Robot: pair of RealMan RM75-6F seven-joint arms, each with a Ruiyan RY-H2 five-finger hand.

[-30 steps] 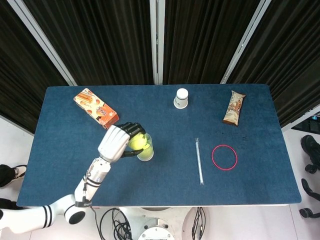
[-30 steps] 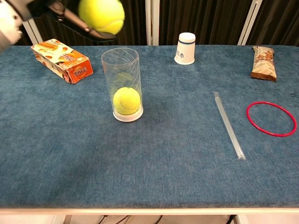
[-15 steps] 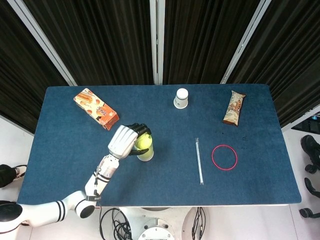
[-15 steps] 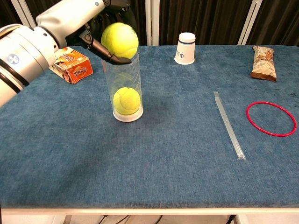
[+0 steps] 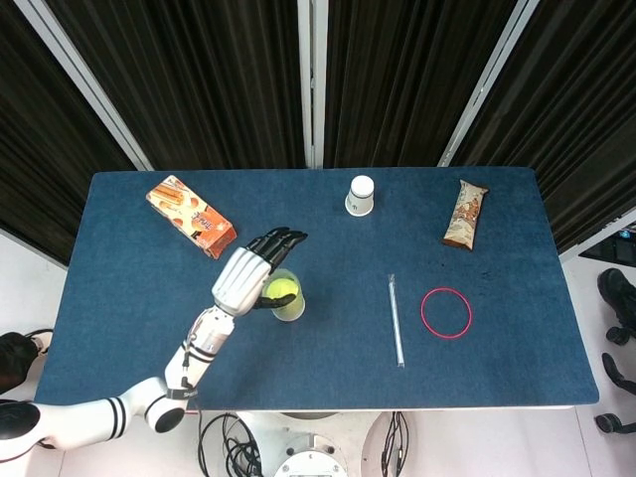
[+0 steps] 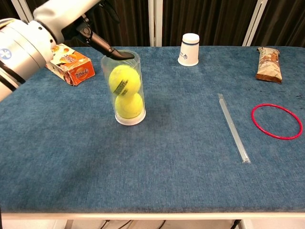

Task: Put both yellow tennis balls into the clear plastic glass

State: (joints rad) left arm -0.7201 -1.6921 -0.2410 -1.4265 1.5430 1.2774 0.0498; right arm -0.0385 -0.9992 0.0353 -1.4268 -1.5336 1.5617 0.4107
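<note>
A: What has changed since half a second ago?

B: The upper tennis ball (image 6: 124, 79) has left the left hand (image 5: 244, 275) and dropped inside the clear plastic glass (image 6: 127, 87). The fingers (image 5: 283, 239) have spread apart and hold nothing; in the chest view a dark fingertip lies at the glass's rim, though contact cannot be judged.

A: And what does the glass hold?

B: Two balls, stacked. The upper one sits on the lower tennis ball (image 6: 129, 105), which rests on the bottom. The glass stands upright on the blue table (image 6: 157, 167).

A: What lies around it?

B: Just behind the hand, an orange snack box (image 6: 68, 63). Further back, an upturned white paper cup (image 6: 189, 49). Well to the right lie a clear straw (image 6: 233, 128), a red ring (image 6: 277, 121) and a wrapped snack bar (image 6: 268, 64), none near the glass. The right hand appears in neither view.
</note>
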